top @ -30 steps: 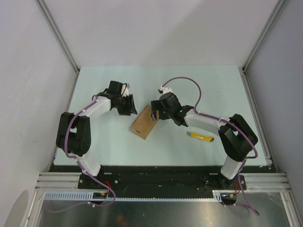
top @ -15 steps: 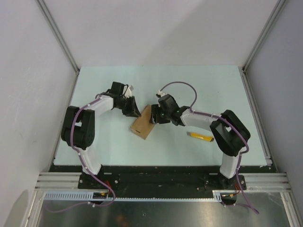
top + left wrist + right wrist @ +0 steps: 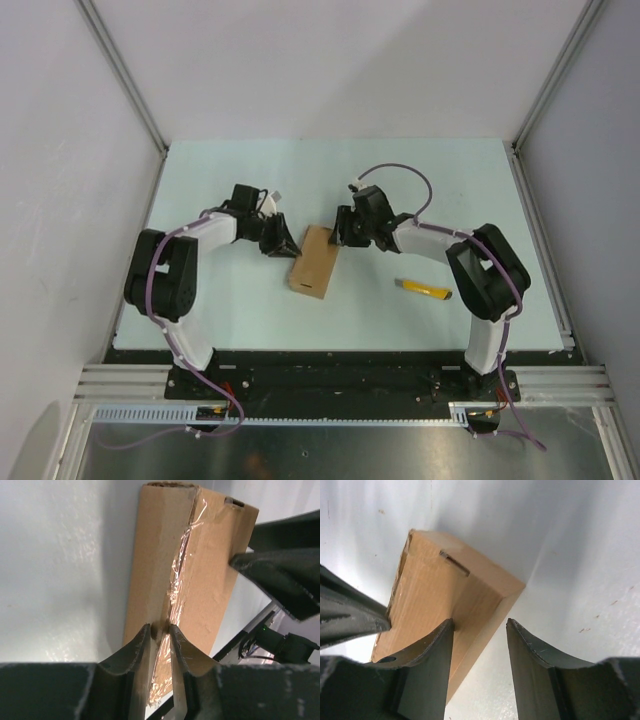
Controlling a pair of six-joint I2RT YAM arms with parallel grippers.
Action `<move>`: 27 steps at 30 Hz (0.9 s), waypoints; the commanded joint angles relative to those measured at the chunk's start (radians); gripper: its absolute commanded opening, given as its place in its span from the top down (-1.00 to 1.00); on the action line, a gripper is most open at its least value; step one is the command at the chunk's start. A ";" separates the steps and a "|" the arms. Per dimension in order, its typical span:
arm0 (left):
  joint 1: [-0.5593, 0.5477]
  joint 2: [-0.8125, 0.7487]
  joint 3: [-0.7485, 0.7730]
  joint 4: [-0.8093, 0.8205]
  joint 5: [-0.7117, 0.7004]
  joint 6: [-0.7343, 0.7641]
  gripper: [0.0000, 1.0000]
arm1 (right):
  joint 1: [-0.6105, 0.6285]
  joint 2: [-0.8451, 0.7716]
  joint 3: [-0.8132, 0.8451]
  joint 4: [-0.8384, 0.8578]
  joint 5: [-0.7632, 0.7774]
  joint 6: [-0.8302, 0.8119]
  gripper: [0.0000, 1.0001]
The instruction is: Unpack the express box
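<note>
The express box (image 3: pixel 314 260) is a flat brown carton lying on the pale table (image 3: pixel 200 180) between the two arms. It has a shiny clear tape seam along its top. My left gripper (image 3: pixel 283 245) is at the box's left side. In the left wrist view its jaws (image 3: pixel 160 630) are nearly closed, resting at the taped edge of the box (image 3: pixel 200 580). My right gripper (image 3: pixel 343 228) is at the box's far right corner. It is open (image 3: pixel 480 625), with one finger on the box top (image 3: pixel 435 590) and the other over the table.
A yellow-black utility knife (image 3: pixel 427 290) lies on the table to the right of the box, near the right arm. Grey walls with metal frame posts close in the table on three sides.
Both grippers have come down and closed in on the box. The box has turned to a straighter angle and shifted slightly right. The right gripper came down at the box's far right corner.
</note>
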 commanded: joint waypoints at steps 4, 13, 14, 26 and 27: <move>-0.006 -0.044 -0.044 -0.052 0.119 -0.011 0.46 | 0.000 0.004 0.051 -0.010 0.032 -0.066 -0.12; -0.008 -0.040 -0.064 -0.006 0.115 -0.115 0.59 | 0.086 -0.041 0.071 -0.087 0.046 -0.093 -0.59; -0.008 -0.049 -0.079 0.006 0.117 -0.132 0.62 | 0.089 -0.039 0.069 -0.096 0.050 -0.077 -0.58; -0.008 -0.089 -0.146 0.082 0.057 -0.193 0.70 | 0.118 -0.006 0.069 -0.155 0.113 -0.051 -0.12; -0.008 -0.089 -0.149 0.082 0.051 -0.192 0.71 | 0.120 -0.004 0.069 -0.158 0.119 -0.053 -0.10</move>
